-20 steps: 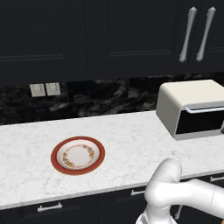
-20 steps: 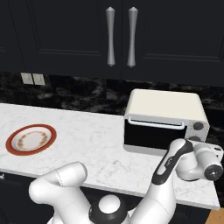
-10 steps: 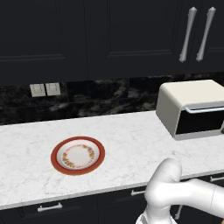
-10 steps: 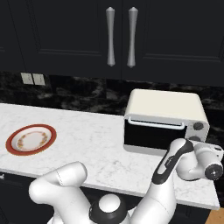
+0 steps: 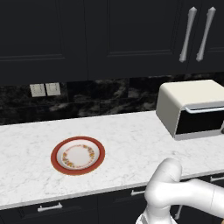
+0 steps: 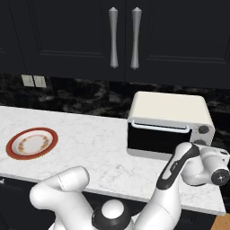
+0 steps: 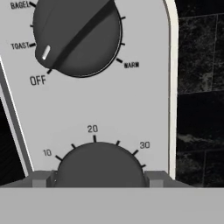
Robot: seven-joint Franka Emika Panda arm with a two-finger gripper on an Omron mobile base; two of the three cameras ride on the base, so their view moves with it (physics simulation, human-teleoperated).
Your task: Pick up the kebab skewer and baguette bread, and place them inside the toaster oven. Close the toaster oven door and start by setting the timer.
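One toaster oven (image 6: pixel 168 123) is sitting on the marble counter (image 5: pixel 122 140), cream-white w/ rounded top, well apart from one red-rimmed plate (image 5: pixel 78 155) lying to its left. Plate is showing nothing on it but a floral ring. Toaster oven door (image 6: pixel 158 140) is standing shut, dark glass, w/ one silver bar handle (image 6: pixel 160 127) running along its top edge. No view is giving a look inside the oven, so can't tell what's in there.

Two knobs are showing on the oven's right-hand panel. Upper knob (image 7: pixel 76 37) is pointing its white mark toward the tick between TOAST and OFF; labels BAGEL, TOAST, OFF, WARM are ringing it. Lower knob, the timer knob (image 7: pixel 99 165), is carrying marks 10, 20, 30 around its top.

Gripper (image 7: pixel 99 178) is sitting right at the timer knob, two fingertips (image 7: pixel 42 179) flanking it, one on each side, jaws spread about the knob's width. Can't tell if the pads are actually pressing the knob or just beside it. In the right base view the hand (image 6: pixel 211 164) is reaching in front of the oven's right end, arm bending up from below the counter edge.

Above: two long silver cabinet handles (image 6: pixel 122 38) on black wall cabinets. Two wall outlets (image 5: pixel 46 89) are sitting on the dark backsplash, left of the oven.
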